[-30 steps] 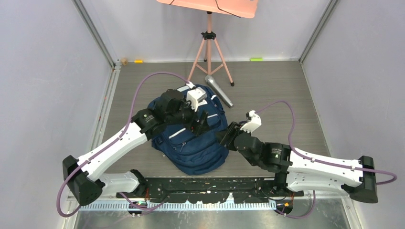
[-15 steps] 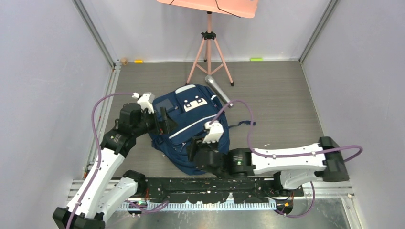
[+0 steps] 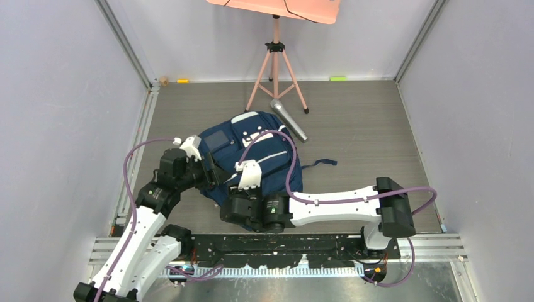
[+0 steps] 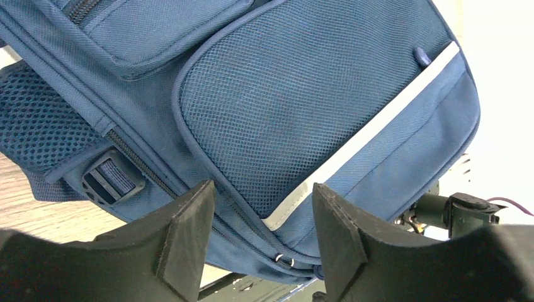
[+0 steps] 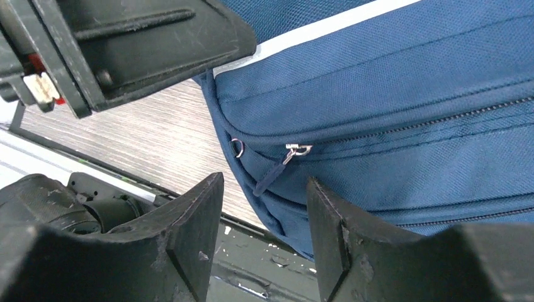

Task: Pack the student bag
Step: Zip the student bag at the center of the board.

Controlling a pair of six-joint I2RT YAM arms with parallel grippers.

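The navy student bag [image 3: 267,157] lies on the table with its front up, its white patch toward the back. My left gripper [image 3: 217,175] is open at the bag's left side. In the left wrist view its jaws [image 4: 263,239] frame the bag's mesh pocket [image 4: 302,107], white stripe and a zipper ring [image 4: 284,259]. My right gripper [image 3: 228,211] is open at the bag's near-left corner. In the right wrist view its jaws [image 5: 264,239] stand just below a zipper pull [image 5: 277,167] on the bag [image 5: 403,126], not touching it. A left finger [image 5: 145,44] shows above.
A grey microphone [image 3: 288,119] lies just behind the bag. A pink tripod stand [image 3: 275,69] rises at the back. Small yellow [image 3: 182,80] and green [image 3: 338,78] items lie along the back wall. The black base rail [image 3: 283,242] runs along the near edge.
My left gripper has pulled off the top of the bag to its left side. My right arm has swung left across the bag's front to its near-left corner.
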